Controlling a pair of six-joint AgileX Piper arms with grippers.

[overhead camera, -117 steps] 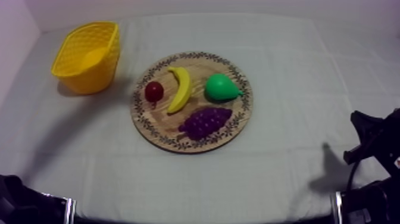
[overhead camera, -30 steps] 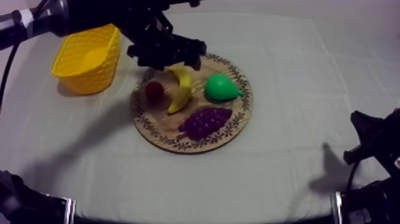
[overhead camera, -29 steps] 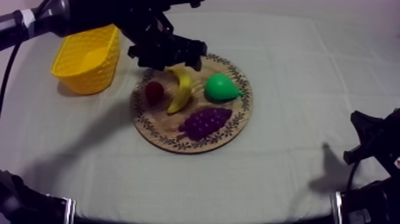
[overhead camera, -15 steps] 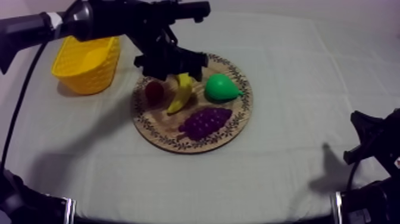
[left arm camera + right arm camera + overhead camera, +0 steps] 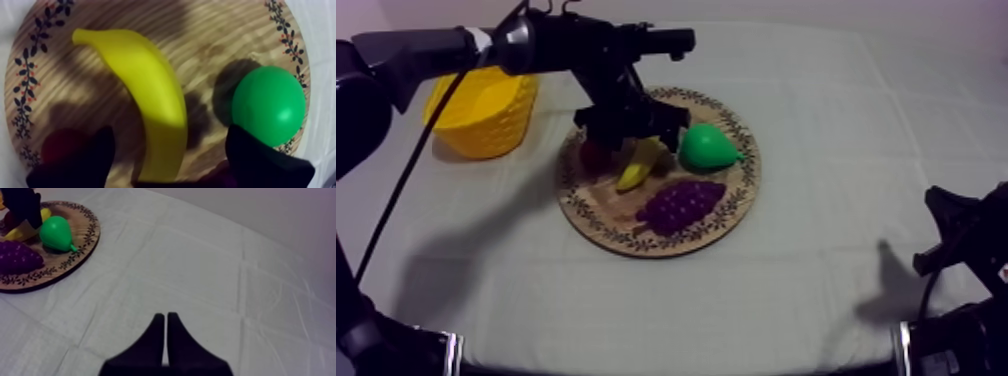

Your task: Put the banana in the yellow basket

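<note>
— What does it all stand on?
— A desk [image 5: 816, 290] under a grey-white cloth creased into squares. A pale wall [image 5: 836, 8] runs behind its far edge.
— Count the things for me.
— One yellow basket [image 5: 486, 125] at the far left and one round wooden board [image 5: 601, 215] mid-desk. There are four toy fruits on the board: one banana [image 5: 636, 172], one pear [image 5: 706, 147], one bunch of grapes [image 5: 681, 203] and one small red fruit [image 5: 592, 156].
— Where is the banana?
— It lies on the board, between the small red fruit and the pear.
— And the grippers?
— Two. The left gripper [image 5: 170, 150] is low over the banana, its fingers [image 5: 95, 160] apart, one at each side with gaps showing. The right gripper [image 5: 166, 320] is over bare cloth well apart from the board, its fingers pressed together on nothing.
</note>
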